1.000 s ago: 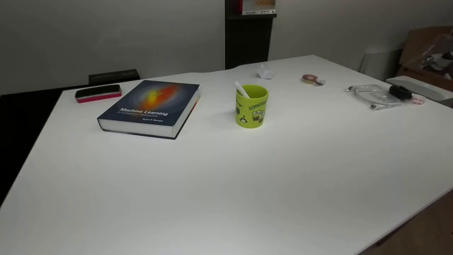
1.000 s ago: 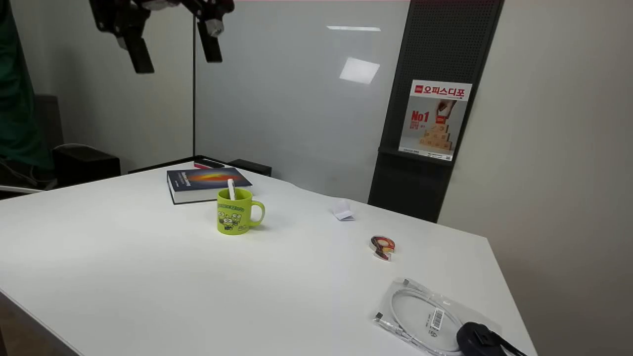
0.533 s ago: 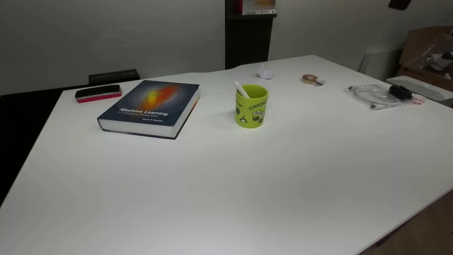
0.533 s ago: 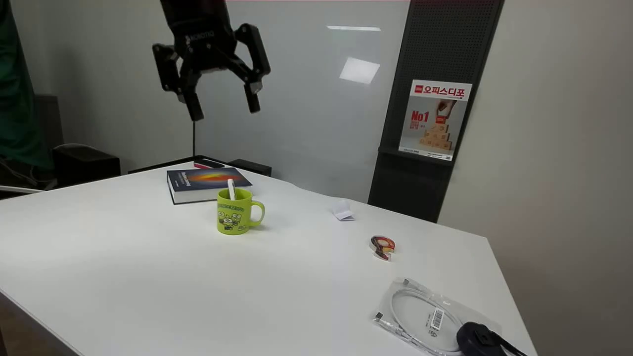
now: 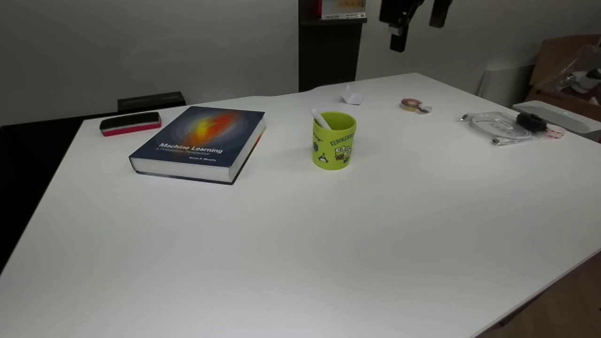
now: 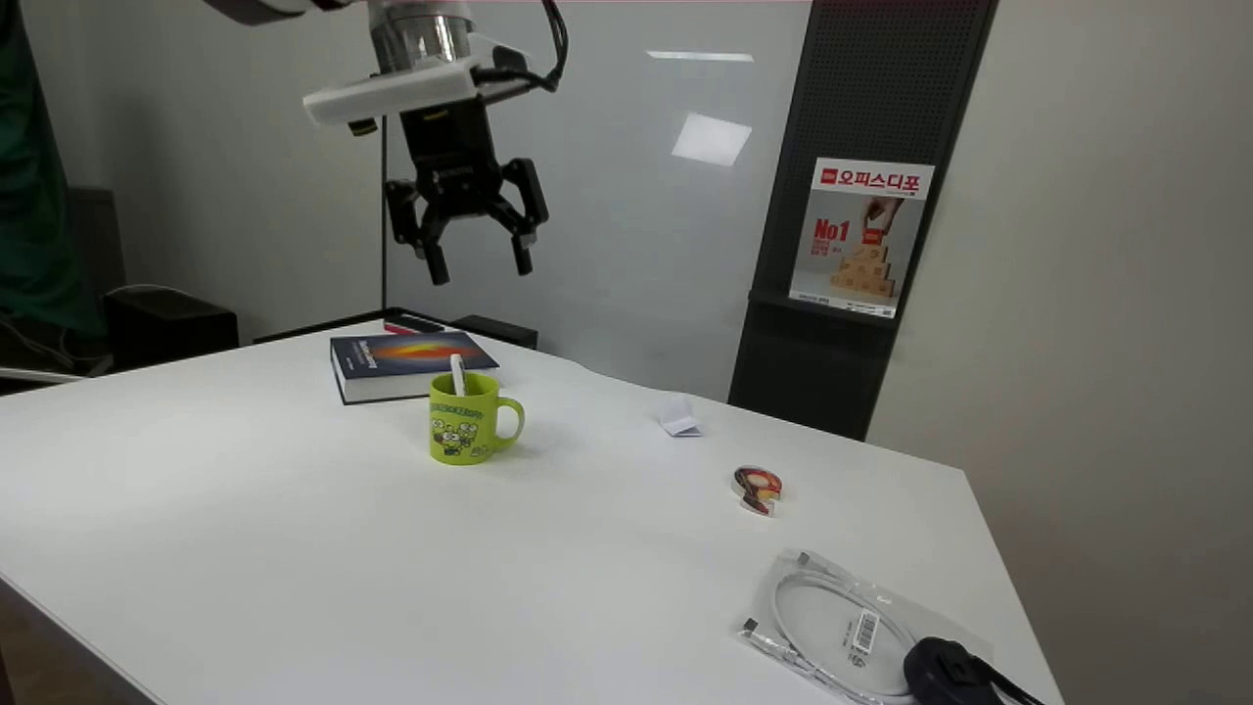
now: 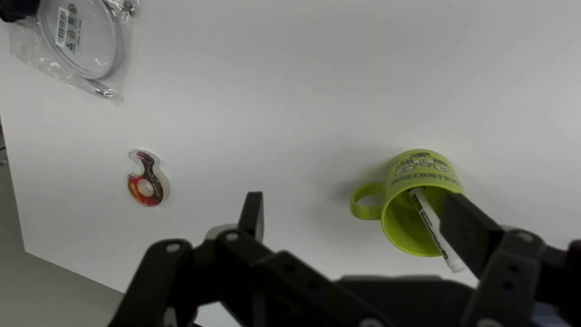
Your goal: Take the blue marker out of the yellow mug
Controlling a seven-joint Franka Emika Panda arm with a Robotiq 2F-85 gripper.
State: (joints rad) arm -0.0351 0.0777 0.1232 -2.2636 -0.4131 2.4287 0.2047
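The yellow mug (image 5: 331, 151) stands upright on the table, yellow-green with dark print. It also shows in an exterior view (image 6: 458, 436) with its handle, and in the wrist view (image 7: 401, 181). The blue marker (image 5: 321, 119) leans inside it, its white end sticking out above the rim, also seen in an exterior view (image 6: 457, 372). In the wrist view the white barrel (image 7: 431, 222) with dark print shows; no blue part is visible. My gripper (image 6: 482, 274) is open and empty, high above the table. In the wrist view (image 7: 354, 200) one finger partly covers the mug's rim.
A thick blue book (image 5: 199, 141) lies beside the mug, with a red-and-black flat object (image 5: 130, 124) behind it. A tape dispenser (image 7: 147, 179), a folded white paper (image 6: 677, 417) and a bagged cable (image 6: 842, 627) with a black object (image 6: 950, 671) lie on the white table.
My gripper has come down into both exterior views, moving lower and nearer to above the mug. It stays open. The mug and marker have not moved.
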